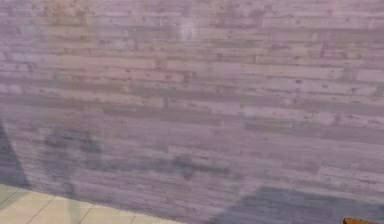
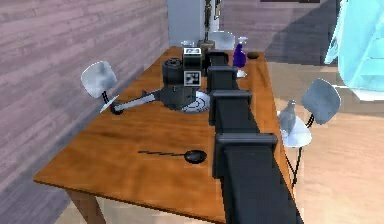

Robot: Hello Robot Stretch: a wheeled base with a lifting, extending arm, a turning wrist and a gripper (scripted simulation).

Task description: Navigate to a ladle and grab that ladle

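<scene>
A dark ladle [image 2: 176, 155] lies flat on the wooden table [image 2: 120, 150], with a thin handle and a small round bowl at its right end. It sits near the table's front part, just left of the arm's dark bar [image 2: 240, 140]. Farther out over the table, the gripper [image 2: 124, 104] reaches left from its dark body [image 2: 180, 92] beside the two white marked squares [image 2: 192, 68]. Its fingers end close to a small dark knob at the table's left edge, so I cannot tell whether it holds anything. A grey round plate [image 2: 198, 102] lies under the gripper's body.
A purple spray bottle [image 2: 240, 55] stands at the table's far end. Pale round-backed chairs stand at the left [image 2: 98, 78] and right [image 2: 320, 98] of the table. A purple plank wall [image 1: 190, 100] stands close ahead, with a strip of light floor [image 1: 40, 208] at the lower left.
</scene>
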